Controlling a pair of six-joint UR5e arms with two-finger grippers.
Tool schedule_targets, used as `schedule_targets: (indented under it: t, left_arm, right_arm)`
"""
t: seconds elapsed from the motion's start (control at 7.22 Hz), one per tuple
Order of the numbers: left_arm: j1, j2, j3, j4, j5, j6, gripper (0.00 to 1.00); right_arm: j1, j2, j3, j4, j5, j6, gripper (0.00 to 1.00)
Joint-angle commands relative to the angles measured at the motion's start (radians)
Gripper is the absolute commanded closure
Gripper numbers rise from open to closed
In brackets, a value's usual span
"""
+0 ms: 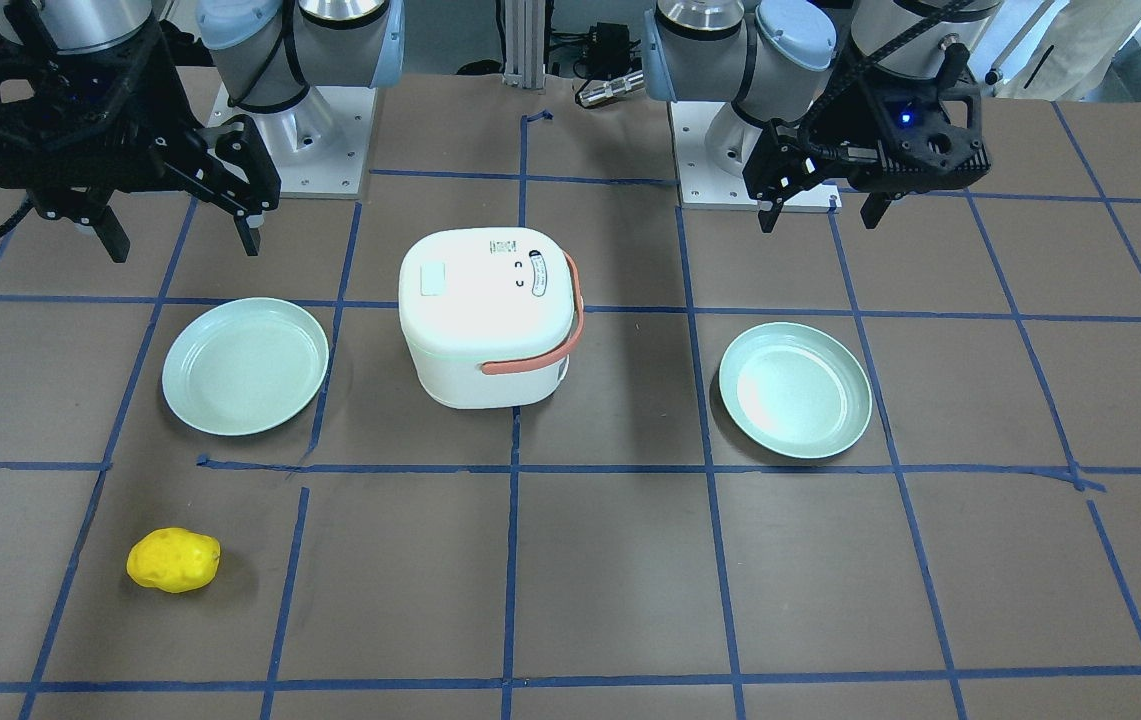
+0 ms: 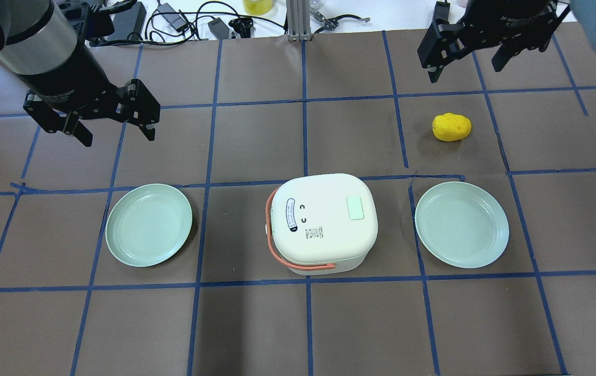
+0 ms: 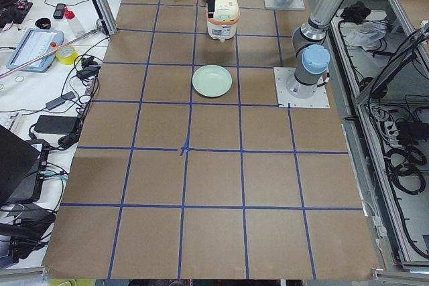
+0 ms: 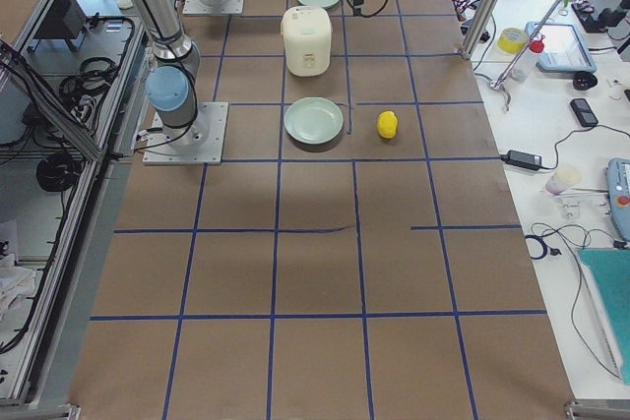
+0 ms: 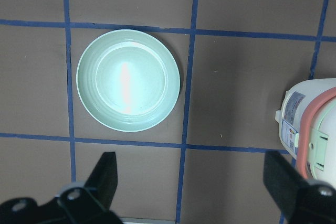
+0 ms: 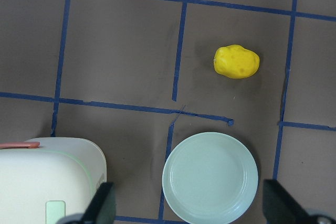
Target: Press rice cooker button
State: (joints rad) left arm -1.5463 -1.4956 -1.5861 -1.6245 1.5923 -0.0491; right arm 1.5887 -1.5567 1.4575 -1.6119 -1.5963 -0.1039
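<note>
**Rice cooker button waits untouched, both grippers wide and empty**

The rice cooker (image 2: 324, 222) stands upright about midway between the robot's edge and the operators' edge of the worktop (image 2: 298, 324), on the centre line between the two arms. Its lid is down. The button (image 2: 355, 208), a small pale green rectangle, sits on top of the lid, on the side towards the robot's right. The orange handle (image 2: 271, 245) is folded down around the opposite side.

The shell looks like hard, glossy plastic: stiff, smooth and probably light if empty. A sideways shove could slide it on the paper covering, so the push should go straight down on the middle of the button. Nothing needs gripping; one fingertip, or the two brought together, would serve.

A pale green left plate (image 2: 149, 224) and a matching right plate (image 2: 462, 224) lie well apart from the cooker, one on each side, both bare. A yellow lumpy toy (image 2: 451, 127) lies beyond the right plate, towards the operators' edge.

The left gripper (image 2: 117, 133) hangs above the worktop beyond the left plate, spread wide and holding nothing. The right gripper (image 2: 465, 68) hangs beyond the yellow toy, equally spread and empty, and it is on the button's side.
</note>
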Motion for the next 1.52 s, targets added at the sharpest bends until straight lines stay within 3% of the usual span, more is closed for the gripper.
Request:
schedule_targets:
  t: [0.0,1.11,1.25,1.38]
  left_arm:
    - [0.000,0.000,0.000,0.000,0.000,0.000,0.00]
    - [0.000,0.000,0.000,0.000,0.000,0.000,0.00]
    - [0.000,0.000,0.000,0.000,0.000,0.000,0.00]
    - [0.000,0.000,0.000,0.000,0.000,-0.002,0.00]
  right_arm:
    - [0.002,0.000,0.003,0.000,0.001,0.000,0.00]
    - [0.002,-0.002,-0.002,0.070,0.039,0.119,0.03]
    - [0.010,-0.005,0.001,0.108,0.056,0.128,0.15]
    - [0.036,-0.006,0.024,0.142,0.097,0.209,0.37]
